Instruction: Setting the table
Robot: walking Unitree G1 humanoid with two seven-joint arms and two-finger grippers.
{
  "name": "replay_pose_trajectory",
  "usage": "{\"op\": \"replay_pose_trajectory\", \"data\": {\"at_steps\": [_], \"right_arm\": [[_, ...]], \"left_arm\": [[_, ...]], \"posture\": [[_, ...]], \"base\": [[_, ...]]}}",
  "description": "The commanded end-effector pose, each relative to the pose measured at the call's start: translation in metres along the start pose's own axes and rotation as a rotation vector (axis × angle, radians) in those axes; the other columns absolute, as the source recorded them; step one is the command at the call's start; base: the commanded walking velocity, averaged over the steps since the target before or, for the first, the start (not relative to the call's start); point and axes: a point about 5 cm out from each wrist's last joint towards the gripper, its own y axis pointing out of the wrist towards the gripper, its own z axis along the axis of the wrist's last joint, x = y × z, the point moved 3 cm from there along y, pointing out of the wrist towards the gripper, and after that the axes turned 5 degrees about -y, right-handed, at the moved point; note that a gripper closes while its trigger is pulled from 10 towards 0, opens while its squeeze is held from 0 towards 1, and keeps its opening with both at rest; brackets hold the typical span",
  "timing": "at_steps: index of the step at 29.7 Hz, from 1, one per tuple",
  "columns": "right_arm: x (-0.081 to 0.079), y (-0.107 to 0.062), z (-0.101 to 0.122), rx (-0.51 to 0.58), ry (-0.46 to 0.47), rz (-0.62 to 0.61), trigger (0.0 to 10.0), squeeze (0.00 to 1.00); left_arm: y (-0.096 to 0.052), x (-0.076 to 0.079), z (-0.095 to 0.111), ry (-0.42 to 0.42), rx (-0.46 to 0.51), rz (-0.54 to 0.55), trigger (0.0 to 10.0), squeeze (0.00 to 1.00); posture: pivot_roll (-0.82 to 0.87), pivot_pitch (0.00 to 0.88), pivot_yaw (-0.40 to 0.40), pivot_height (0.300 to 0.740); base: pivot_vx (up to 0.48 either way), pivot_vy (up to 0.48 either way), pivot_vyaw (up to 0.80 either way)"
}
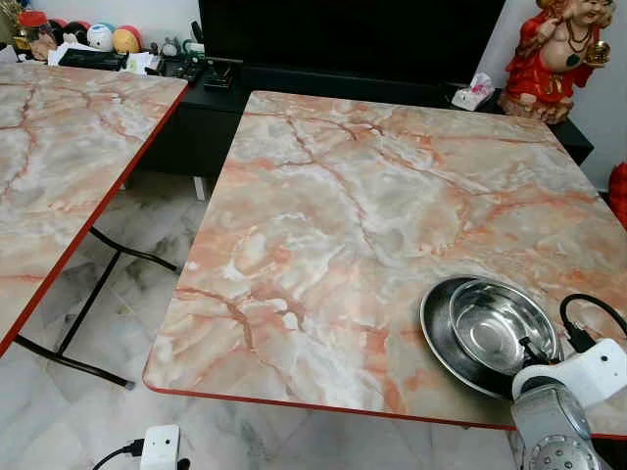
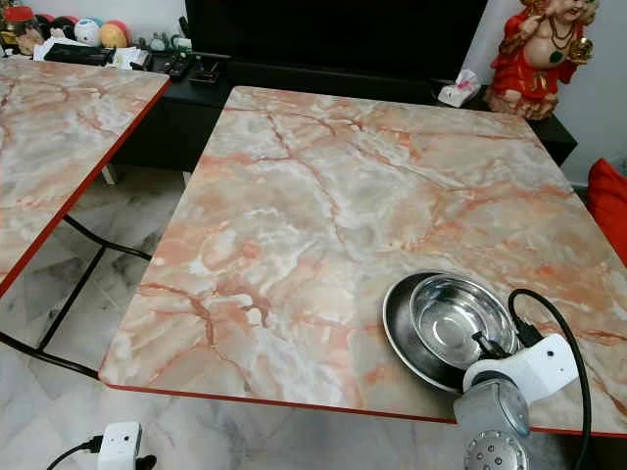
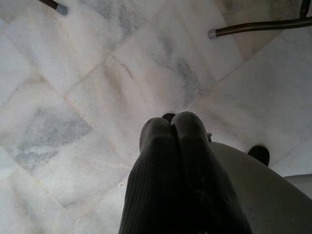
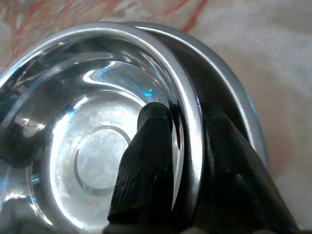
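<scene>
Your right gripper point(image 4: 187, 161) is pinched on the rim of the steel bowl point(image 1: 500, 326): in the right wrist view one black finger lies inside the bowl against its wall and the other presses on the outside, with the shiny rim running between them. The bowl sits in a wider steel plate point(image 1: 441, 333) (its darker rim shows around the bowl's left and near sides), and both rest on the marble-patterned folding table point(image 1: 343, 225), close to its near right corner and just inside the red edge. From the head cameras you see the right wrist's white housing coming in over that corner, with a black cable looping above it.

Your left gripper point(image 3: 170, 127) hangs idle over the pale marble floor tiles point(image 3: 73, 97); its two ribbed fingertips touch each other, closed on nothing. Dark metal table legs point(image 3: 258, 27) show above it in that view.

To your left stands a second table point(image 1: 59, 147) with the same marble top and red edging, well apart from the first, its black folding frame visible beneath. Beyond both runs a low black cabinet point(image 1: 196, 122) carrying small clutter, a tissue pack point(image 1: 473, 92) and a red-robed figurine point(image 1: 554, 54) at the far right. Your left wrist's white housing with a black cord shows above the floor near the table's front edge.
</scene>
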Motion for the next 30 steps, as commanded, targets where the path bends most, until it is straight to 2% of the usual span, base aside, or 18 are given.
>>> {"op": "replay_pose_trajectory", "data": {"at_steps": [1,6,26,27,28,29,30], "right_arm": [[-0.0081,-0.0001,-0.0102,-0.039,0.007,0.037,10.0,0.00],[-0.0133,-0.0009,-0.0102,-0.042,-0.003,0.066,10.0,0.00],[-0.0075,0.0008,-0.0068,-0.019,-0.011,0.041,10.0,0.00],[-0.0075,0.0008,-0.0064,-0.017,-0.009,0.040,10.0,0.65],[-0.0074,0.0008,-0.0062,-0.015,-0.008,0.039,10.0,0.65],[-0.0077,0.0009,-0.0056,-0.012,-0.006,0.041,10.0,1.00],[-0.0080,0.0009,-0.0053,-0.010,-0.005,0.043,10.0,1.00]], "left_arm": [[-0.0014,0.0010,-0.0088,0.005,-0.036,0.000,10.0,0.00],[-0.0017,0.0014,-0.0101,0.002,-0.038,0.000,10.0,0.00],[-0.0011,0.0009,-0.0074,-0.001,-0.031,0.000,10.0,0.00],[-0.0010,0.0010,-0.0071,-0.001,-0.030,0.000,10.0,0.00],[-0.0009,0.0012,-0.0069,-0.001,-0.030,0.000,10.0,0.00],[-0.0009,0.0013,-0.0067,0.000,-0.029,-0.001,10.0,0.00],[-0.0008,0.0013,-0.0065,0.001,-0.029,-0.001,10.0,0.00]], "posture": [[0.05,0.097,-0.095,0.740],[0.05,0.098,-0.096,0.740],[0.05,0.099,-0.093,0.740],[0.06,0.098,-0.092,0.740],[0.06,0.098,-0.092,0.740],[0.06,0.099,-0.091,0.740],[0.06,0.099,-0.091,0.740]], "base": [[0.000,0.000,0.00],[0.000,0.000,0.00],[0.000,0.000,0.00],[0.000,0.000,0.00],[0.000,0.000,0.00],[0.000,0.000,0.00],[0.000,0.000,0.00]]}}
